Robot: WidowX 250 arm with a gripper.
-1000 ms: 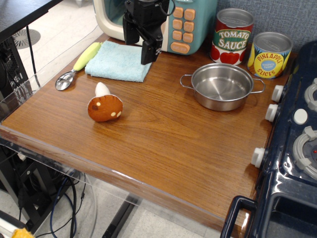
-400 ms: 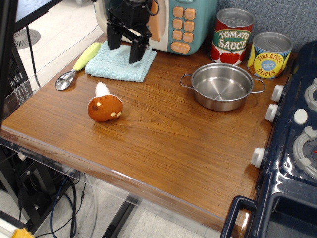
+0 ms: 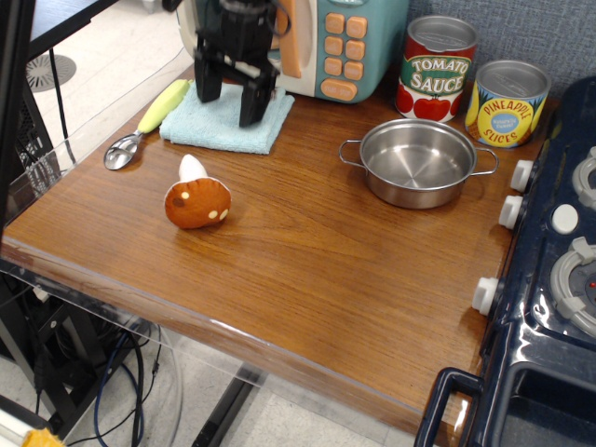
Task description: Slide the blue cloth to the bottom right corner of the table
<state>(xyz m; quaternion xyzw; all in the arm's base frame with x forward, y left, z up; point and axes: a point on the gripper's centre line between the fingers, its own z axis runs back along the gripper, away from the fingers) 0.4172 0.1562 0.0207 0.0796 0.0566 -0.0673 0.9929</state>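
Blue cloth (image 3: 212, 126) lies folded at the far left of the bench (image 3: 317, 270), just in front of a teal toy microwave (image 3: 326, 42). Gripper (image 3: 229, 101) is directly over the cloth with its 2 black fingers (image 3: 251, 102) spread wide; contact with the cloth cannot be confirmed. Readable labels: "TOMATO SAUCE" on the red can (image 3: 436, 69) and "PINEAPPLE SLICES" on the yellow can (image 3: 507, 103), both behind the steel pot (image 3: 416, 162).
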